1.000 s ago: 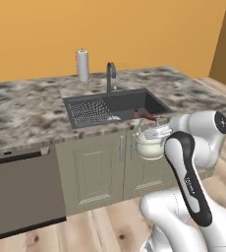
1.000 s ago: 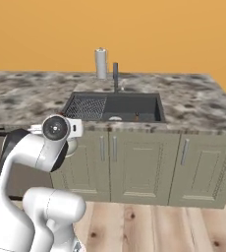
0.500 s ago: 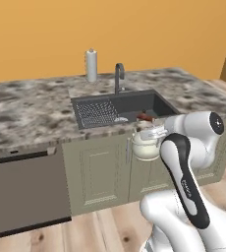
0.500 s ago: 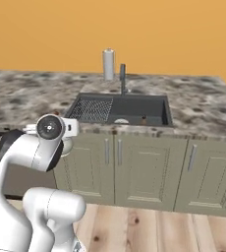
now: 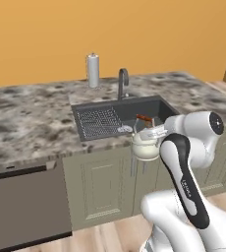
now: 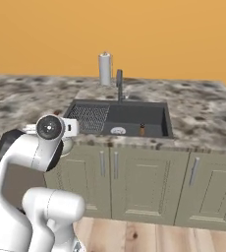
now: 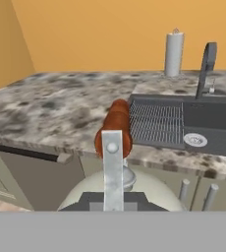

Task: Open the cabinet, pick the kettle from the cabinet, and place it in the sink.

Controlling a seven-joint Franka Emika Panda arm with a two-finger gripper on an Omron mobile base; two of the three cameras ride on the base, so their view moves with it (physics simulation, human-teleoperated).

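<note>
The claw (image 5: 147, 129) is closed on the wire handle of the kettle (image 5: 145, 145), so the cream-white kettle hangs beneath it in the air. In the left base view the kettle sits in front of the table (image 5: 31, 123) edge, just at the front rim of the sink (image 5: 149, 109), level with the top of the cabinet (image 5: 101, 184) doors below, which are shut. From the hand view the reddish-brown wooden grip (image 7: 116, 129) of the handle stands right above the kettle's rounded lid, with the grey wire strap running down the middle of it.

The sink is a dark basin with a ribbed rack section (image 5: 98, 122) on its left side and a slim dark faucet (image 5: 122, 82) behind it. A small brownish thing (image 6: 142, 129) stands inside the basin near its front wall. A white paper-towel roll (image 5: 92, 70) stands upright on the table behind the sink, just left of the faucet. A dark dishwasher front (image 5: 24, 209) sits left of the cabinet doors.
</note>
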